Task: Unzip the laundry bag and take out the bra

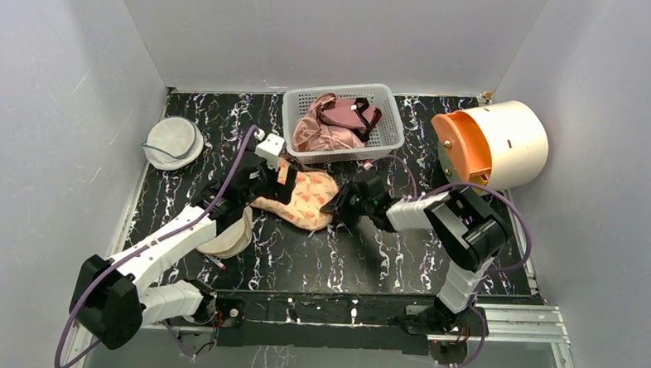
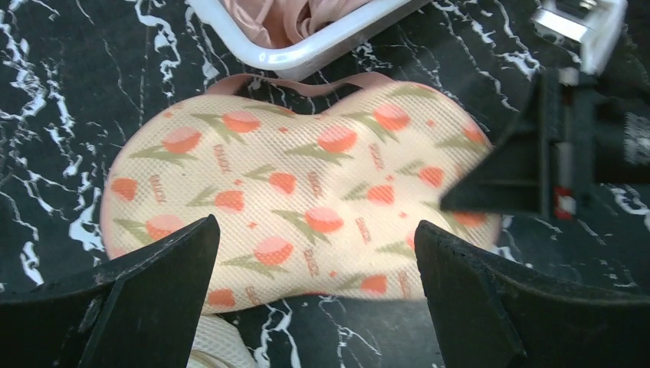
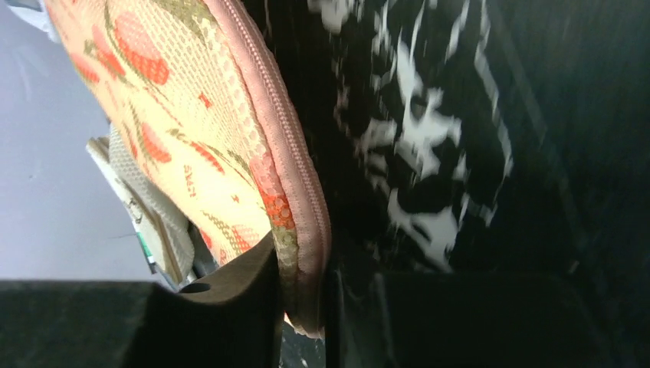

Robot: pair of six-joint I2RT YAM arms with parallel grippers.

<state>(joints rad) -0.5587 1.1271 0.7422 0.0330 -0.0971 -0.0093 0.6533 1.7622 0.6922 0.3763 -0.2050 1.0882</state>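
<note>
Black marbled table (image 1: 319, 258) carries everything. Beyond the right gripper (image 3: 303, 299) and to its right, a white drum (image 1: 494, 144) with an orange face lies on its side. A white basket (image 1: 394, 116) sits just past both grippers, with a pink garment (image 1: 316, 130) and a maroon bra (image 1: 354, 112) in it.

The bag (image 1: 305, 198) lies flat between the two grippers, printed side up, its far edge near the basket. The right gripper is clenched on the bag's pink zip edging at the end nearest it. The zip looks closed along the stretch that shows.

The left gripper (image 2: 314, 230) is released. Its fingers (image 2: 153, 284) are spread wide over the bag's near edge, one toward each lobe; they do not touch the fabric.

A pale mesh pouch (image 1: 230, 236) lies under the left arm, behind that gripper. A round cream pouch (image 1: 173, 142) sits well off to its left.
</note>
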